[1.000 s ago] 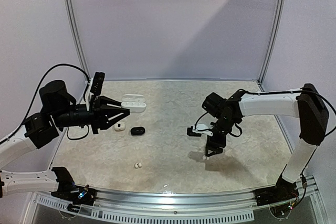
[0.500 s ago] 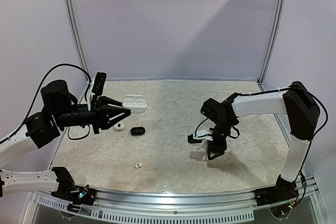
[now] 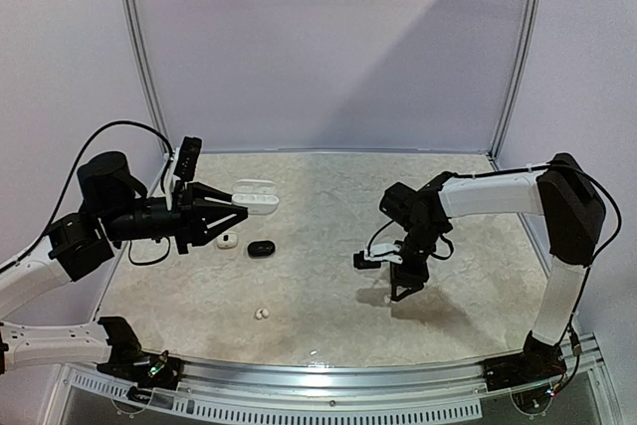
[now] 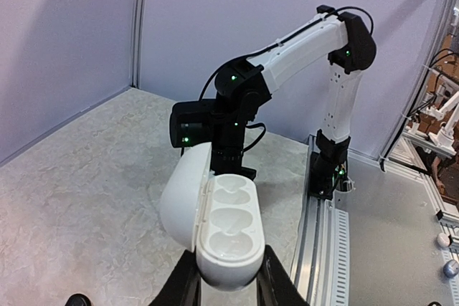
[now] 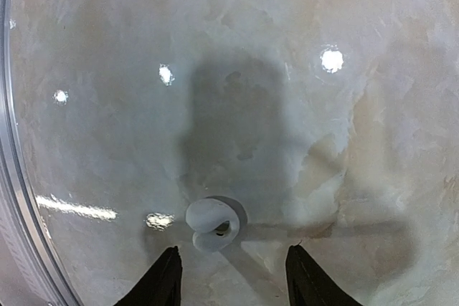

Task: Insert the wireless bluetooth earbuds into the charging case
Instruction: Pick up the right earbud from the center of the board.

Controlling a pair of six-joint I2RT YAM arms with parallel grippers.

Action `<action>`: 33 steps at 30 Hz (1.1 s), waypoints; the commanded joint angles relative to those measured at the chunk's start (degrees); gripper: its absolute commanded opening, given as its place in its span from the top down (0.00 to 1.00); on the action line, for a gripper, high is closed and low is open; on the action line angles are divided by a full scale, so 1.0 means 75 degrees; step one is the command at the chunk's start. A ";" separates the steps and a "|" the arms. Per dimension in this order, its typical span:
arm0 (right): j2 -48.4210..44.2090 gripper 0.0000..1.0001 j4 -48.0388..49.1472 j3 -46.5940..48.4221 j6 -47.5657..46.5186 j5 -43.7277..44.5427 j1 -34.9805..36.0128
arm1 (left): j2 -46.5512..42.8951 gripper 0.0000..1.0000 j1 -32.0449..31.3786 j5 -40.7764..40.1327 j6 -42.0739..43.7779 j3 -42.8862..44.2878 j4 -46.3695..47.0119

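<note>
My left gripper (image 4: 226, 286) is shut on a white charging case (image 4: 228, 234), held above the table with its lid swung open to the left and its moulded wells empty. In the top view that case (image 3: 255, 196) sits at the left gripper's tips (image 3: 239, 212). My right gripper (image 5: 231, 277) points straight down close to the table, open. A white earbud (image 5: 213, 223) lies on the table just ahead of the tips, nearer the left finger (image 5: 163, 277). In the top view the right gripper (image 3: 402, 290) partly hides that bud. Another white earbud (image 3: 262, 314) lies front left.
A small white case (image 3: 227, 239) and a black case (image 3: 261, 248) lie under the left gripper. The metal rail (image 3: 328, 370) runs along the table's near edge, and wall panels close the back and sides. The right arm (image 4: 237, 98) fills the middle of the left wrist view.
The right gripper has come down toward the table and shifted slightly left, and its jaws have narrowed. The left arm with the case has barely moved.
</note>
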 commanded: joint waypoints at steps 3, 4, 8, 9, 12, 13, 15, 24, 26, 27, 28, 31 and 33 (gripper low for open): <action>0.0077 0.56 0.0443 0.0194 0.0356 -0.0093 -0.0086 | -0.0013 1.00 0.0091 0.0028 0.0018 0.0037 0.0004; 0.0083 0.56 0.0459 0.0198 0.0374 -0.0057 -0.0087 | -0.0017 1.00 0.0091 0.0028 0.0019 0.0037 0.0001; 0.0179 0.57 0.0403 0.0237 0.0404 0.0057 -0.0087 | -0.0011 1.00 0.0092 0.0028 -0.0014 0.0025 0.0054; 0.0201 0.57 0.0397 0.0228 0.0415 0.0081 -0.0086 | -0.0013 1.00 0.0092 0.0028 -0.0023 0.0034 0.0051; 0.0246 0.59 0.0391 0.0197 0.0396 0.0147 -0.0075 | -0.0012 1.00 0.0092 0.0028 -0.0003 0.0040 0.0052; 0.0269 0.59 0.0389 0.0192 0.0401 0.0169 -0.0074 | -0.0013 1.00 0.0092 0.0034 -0.0009 0.0037 0.0040; 0.0341 0.61 0.0396 0.0192 0.0427 0.0232 -0.0068 | -0.0017 1.00 0.0092 0.0028 -0.0014 0.0037 0.0043; 0.0379 0.63 0.0305 0.0068 0.0433 0.0303 0.0061 | -0.0006 1.00 0.0092 0.0016 0.0006 0.0038 0.0019; 0.0373 0.64 0.0271 0.0031 0.0451 0.0250 0.0138 | -0.0009 1.00 0.0092 0.0016 -0.0006 0.0042 0.0038; 0.0371 0.64 0.0243 0.0012 0.0460 0.0217 0.0198 | -0.0007 1.00 0.0092 0.0028 0.0000 0.0048 0.0028; 0.0348 0.64 0.0198 -0.0004 0.0465 0.0186 0.0231 | -0.0015 1.00 0.0092 0.0034 0.0019 0.0048 0.0010; 0.0241 0.64 0.0069 -0.0080 0.0477 0.0162 0.0342 | -0.0038 1.00 0.0092 0.0015 0.0045 0.0043 -0.0044; 0.0157 0.65 0.0036 -0.0139 0.0483 0.0159 0.0404 | -0.0046 1.00 0.0092 0.0010 0.0031 0.0026 -0.0023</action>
